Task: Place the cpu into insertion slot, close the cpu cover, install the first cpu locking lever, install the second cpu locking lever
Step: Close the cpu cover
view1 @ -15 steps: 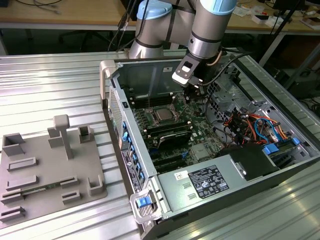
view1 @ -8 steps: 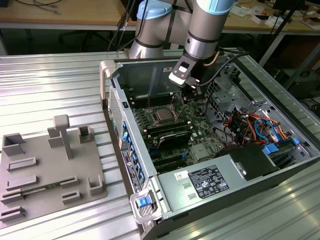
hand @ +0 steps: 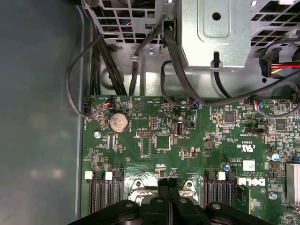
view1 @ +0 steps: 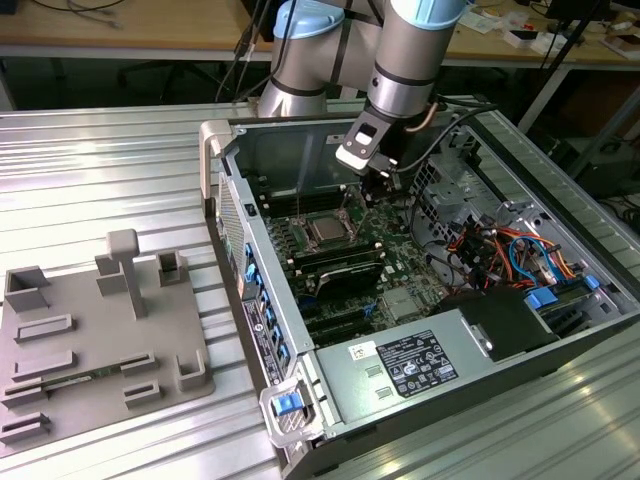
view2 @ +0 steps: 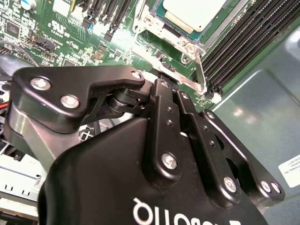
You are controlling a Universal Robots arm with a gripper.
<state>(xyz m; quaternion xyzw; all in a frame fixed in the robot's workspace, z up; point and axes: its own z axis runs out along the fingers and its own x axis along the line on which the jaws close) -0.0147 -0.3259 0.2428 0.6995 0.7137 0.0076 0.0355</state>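
In both wrist views the gripper [hand: 168,183] has its two black fingers [view2: 161,93] drawn together with nothing visible between them; it looks closed and empty, used as a pushing tool rather than a clamp; the tips sit low over the green circuit board [hand: 187,136], right at the edge of the insertion slot [view1: 325,232]. Just past the tips in the second wrist view the silver frame of the open cpu cover stands up from the socket's edge; whether the fingers touch it I cannot tell. Beyond it the cpu [view2: 194,9] lies flat in the slot with the cpu cover [view2: 187,44] not yet down around it; so the cover step appears to be in hand. Doing it well means bearing on the cover's free edge, pressing squarely and slowly, and keeping clear of the black memory slots [view2: 243,42] alongside; further off the computer case [view1: 230,150] wall leaves little room.
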